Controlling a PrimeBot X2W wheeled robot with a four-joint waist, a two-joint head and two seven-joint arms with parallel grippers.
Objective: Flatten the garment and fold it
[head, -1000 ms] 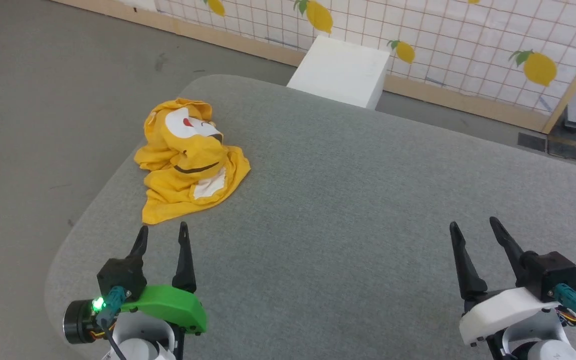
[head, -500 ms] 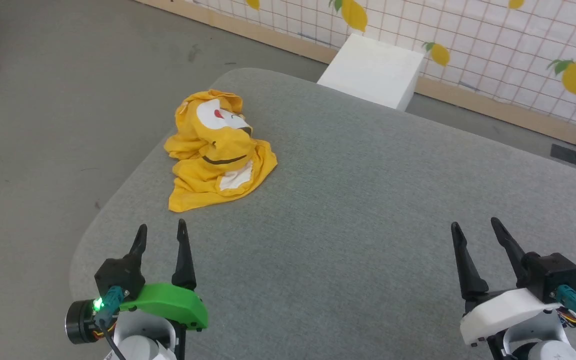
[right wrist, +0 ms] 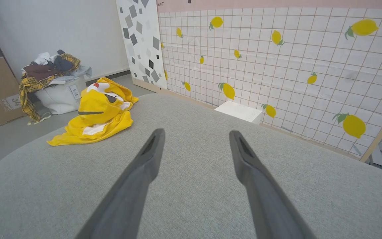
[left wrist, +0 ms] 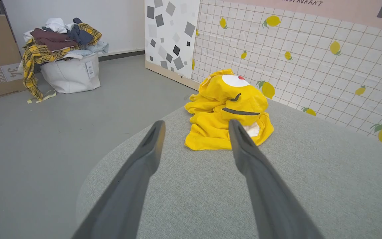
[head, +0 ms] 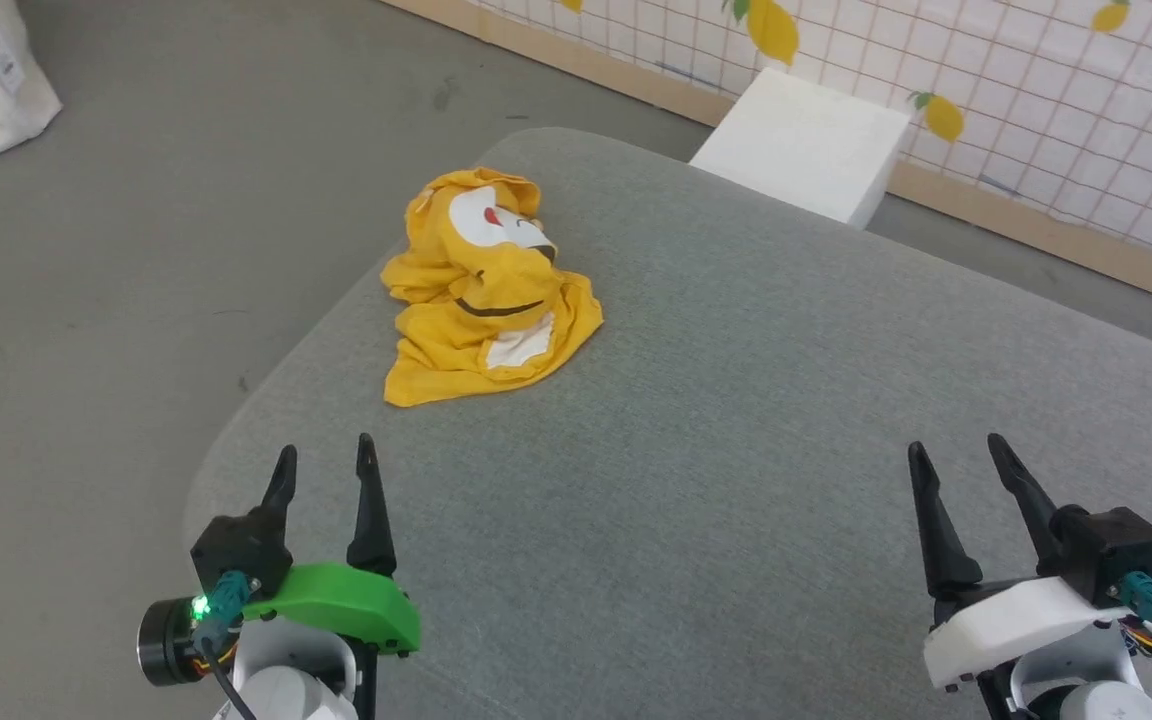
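Note:
The yellow T-shirt (head: 489, 290) lies crumpled in a heap near the far left corner of the grey padded table (head: 736, 400); a white oval, a red dot and black lines show on it. My left gripper (head: 324, 460) hovers open at the lower left, well short of the shirt's near hem. In the left wrist view the heap (left wrist: 229, 111) sits just beyond the fingertips of that gripper (left wrist: 196, 124). Far from the cloth, my right gripper (head: 956, 455) stands open at the lower right. The right wrist view has the shirt (right wrist: 99, 111) off to the left of that gripper (right wrist: 196, 132).
A white box (head: 804, 145) stands on the floor behind the table, before a lemon-print grid wall (head: 1036, 70). A white laundry bag (left wrist: 68, 71) piled with clothes sits on the floor to the left. The table's rounded left edge (head: 236, 430) lies close to my left gripper.
The whole head view has shifted, so the camera has turned left: shirt, table and box slide rightward in the picture. Both grippers keep their places and stay open.

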